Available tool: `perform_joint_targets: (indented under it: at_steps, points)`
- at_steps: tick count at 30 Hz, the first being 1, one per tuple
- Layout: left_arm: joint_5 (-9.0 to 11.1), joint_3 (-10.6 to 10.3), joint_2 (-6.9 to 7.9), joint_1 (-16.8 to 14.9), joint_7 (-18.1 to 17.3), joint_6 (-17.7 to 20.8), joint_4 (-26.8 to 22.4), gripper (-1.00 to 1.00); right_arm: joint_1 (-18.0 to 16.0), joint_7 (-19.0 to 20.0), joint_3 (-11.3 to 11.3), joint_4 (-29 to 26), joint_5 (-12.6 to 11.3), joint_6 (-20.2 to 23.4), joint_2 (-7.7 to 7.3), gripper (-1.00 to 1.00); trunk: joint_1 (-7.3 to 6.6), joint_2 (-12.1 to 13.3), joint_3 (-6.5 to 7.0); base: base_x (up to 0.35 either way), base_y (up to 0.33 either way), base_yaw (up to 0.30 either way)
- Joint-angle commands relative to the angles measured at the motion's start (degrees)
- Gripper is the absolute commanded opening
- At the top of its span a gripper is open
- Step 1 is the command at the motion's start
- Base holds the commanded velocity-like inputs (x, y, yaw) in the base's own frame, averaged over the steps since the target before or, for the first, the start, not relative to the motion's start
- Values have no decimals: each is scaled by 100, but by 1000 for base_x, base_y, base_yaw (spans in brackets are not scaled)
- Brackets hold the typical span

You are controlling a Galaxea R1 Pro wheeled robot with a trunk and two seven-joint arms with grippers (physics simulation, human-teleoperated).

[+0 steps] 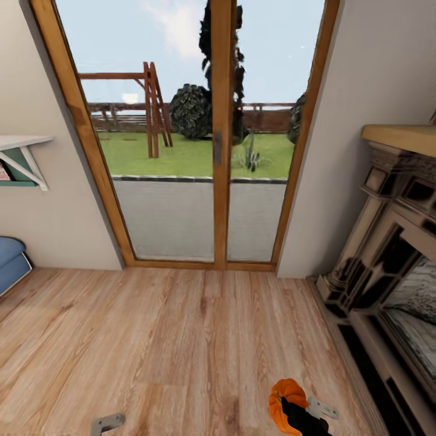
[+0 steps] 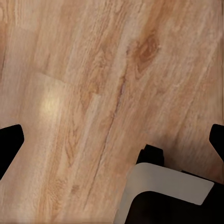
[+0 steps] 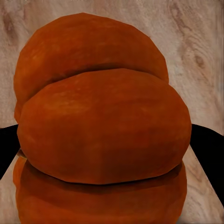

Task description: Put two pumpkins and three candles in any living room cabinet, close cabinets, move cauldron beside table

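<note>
An orange ribbed pumpkin (image 1: 283, 395) hangs low over the wooden floor at the bottom right of the head view, with my right gripper (image 1: 292, 413) shut on it. In the right wrist view the pumpkin (image 3: 105, 126) bulges between the two black fingers (image 3: 205, 144) that press its sides. My left gripper (image 2: 112, 140) stands open above bare floor, nothing between its fingers, and its grey tip (image 1: 108, 422) peeks in at the bottom left of the head view. The other pumpkin, the candles, the cabinet, the cauldron and the table are out of view.
A wood-framed glass double door (image 1: 218, 151) to a garden is straight ahead. A dark carved fireplace (image 1: 393, 272) lines the right wall. A blue cushioned seat (image 1: 9, 260) and a white wall shelf (image 1: 21, 151) sit at the left. Wooden floor (image 1: 181, 339) stretches between.
</note>
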Motion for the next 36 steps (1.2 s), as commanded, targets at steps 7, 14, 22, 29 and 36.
perform_joint_targets:
  at_steps: [7, 14, 22, 29, 36]
  points:
    - [39, -47, 6, 0, 47, 32, -18, 100, -3, 1, 41, 1, -56, -16, -3, -100, -1, -5, -6, -188, -142, 0]
    - [38, -43, 6, 0, 50, 25, -18, 100, -3, 1, 41, -9, -49, -16, 2, -100, -1, -5, -6, -314, -7, 2]
    - [35, -46, 6, -1, 49, 23, -24, 100, -3, 1, 41, -10, -47, -16, 4, -100, -1, -5, 38, -83, 0, 162]
    - [34, -48, 6, 0, 48, 18, -26, 100, -3, 1, 41, -6, -47, -16, 3, -100, -1, -5, 90, 50, 0, 194]
    - [34, -54, 2, 0, 50, 10, -27, 100, -3, 1, 41, -2, -41, -16, 6, -100, -1, -5, 135, 25, 0, 190]
